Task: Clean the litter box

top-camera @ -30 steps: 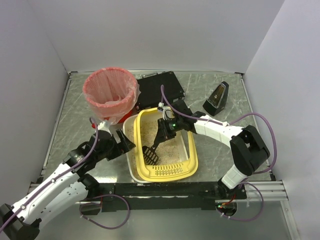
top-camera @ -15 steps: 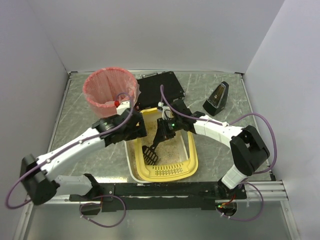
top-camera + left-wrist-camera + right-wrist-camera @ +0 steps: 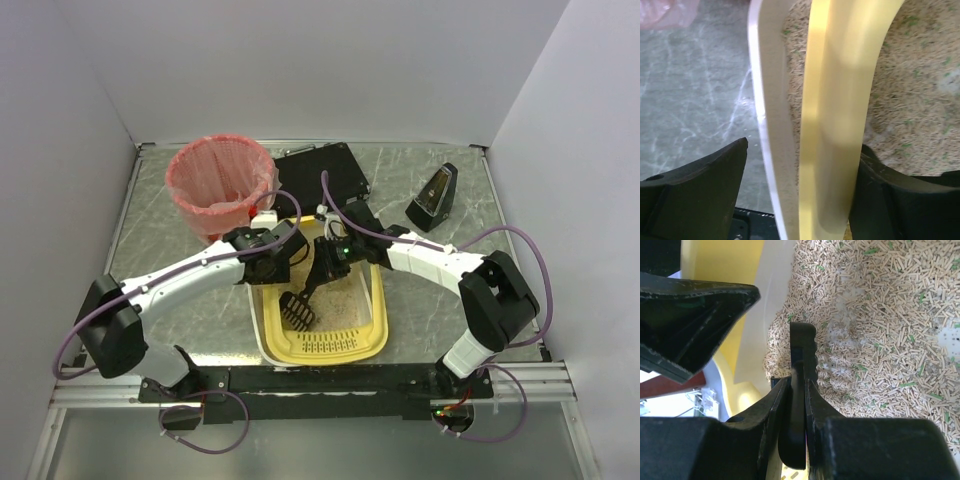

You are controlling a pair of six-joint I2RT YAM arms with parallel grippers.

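The litter box [image 3: 375, 322], a yellow-rimmed tray over a white base, holds beige pellet litter [image 3: 880, 315]. My left gripper [image 3: 283, 252] is open at its far-left corner, astride the wall. In the left wrist view the yellow rim [image 3: 835, 125] and white edge [image 3: 772, 125] run between the jaws of the left gripper [image 3: 802, 167]; the right finger touches the yellow rim, the left stands apart. My right gripper [image 3: 325, 268] is shut on a black scoop's handle [image 3: 802, 370], and the scoop head [image 3: 296, 310] rests on the litter.
A pink-lined round bin [image 3: 220, 185] stands just behind the left gripper. A flat black case [image 3: 320, 175] lies behind the box, a black wedge-shaped object [image 3: 433, 197] at back right. White walls enclose the table on three sides.
The left arm swung in from the box's left side to its far-left corner, and its jaws narrowed around the rim. The yellow rim shifted slightly left. The right gripper and scoop stayed.
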